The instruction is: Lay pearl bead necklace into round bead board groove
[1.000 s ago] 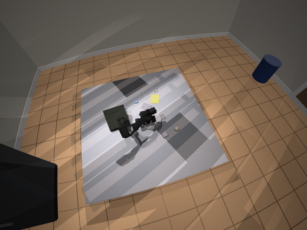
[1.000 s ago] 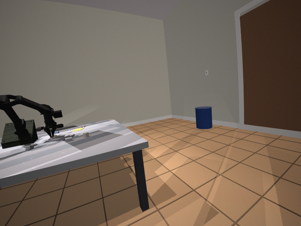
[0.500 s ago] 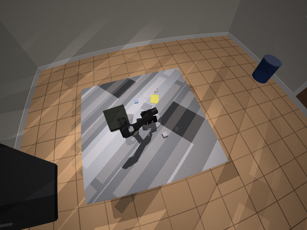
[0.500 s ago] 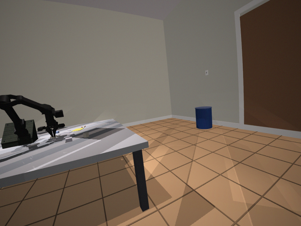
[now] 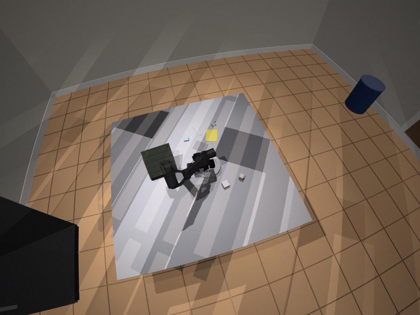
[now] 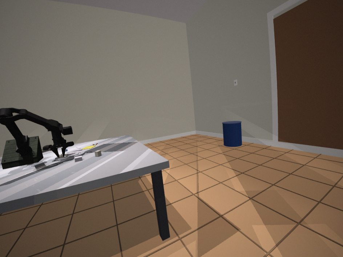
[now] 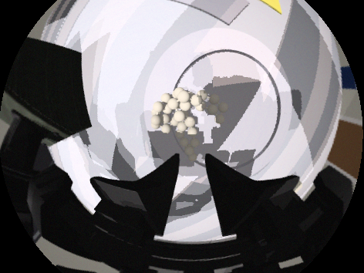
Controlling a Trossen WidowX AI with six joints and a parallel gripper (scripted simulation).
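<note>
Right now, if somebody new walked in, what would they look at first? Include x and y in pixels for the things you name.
Probably the big blue cylinder (image 5: 365, 94) (image 6: 231, 133) standing on the orange tiled floor near the wall. Next, maybe the black robot arm (image 5: 190, 171) (image 6: 36, 117) reaching over the striped table (image 5: 237, 216) (image 6: 111, 168), and the bright yellow square (image 5: 211, 135) (image 6: 89, 147) lying on it. Up close, the heap of pearl beads (image 7: 179, 104) stands out, bunched at one side of the round board's ring (image 7: 279, 104).

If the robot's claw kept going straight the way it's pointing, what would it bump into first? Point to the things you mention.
Probably the shadowed tail of the pearl bead necklace (image 7: 179, 116), or the round bead board (image 5: 217, 171) (image 6: 76, 154) (image 7: 251, 116) just beneath. The claw (image 5: 204, 165) (image 6: 60, 156) (image 7: 193, 157) points down; exact depth is unclear.
</note>
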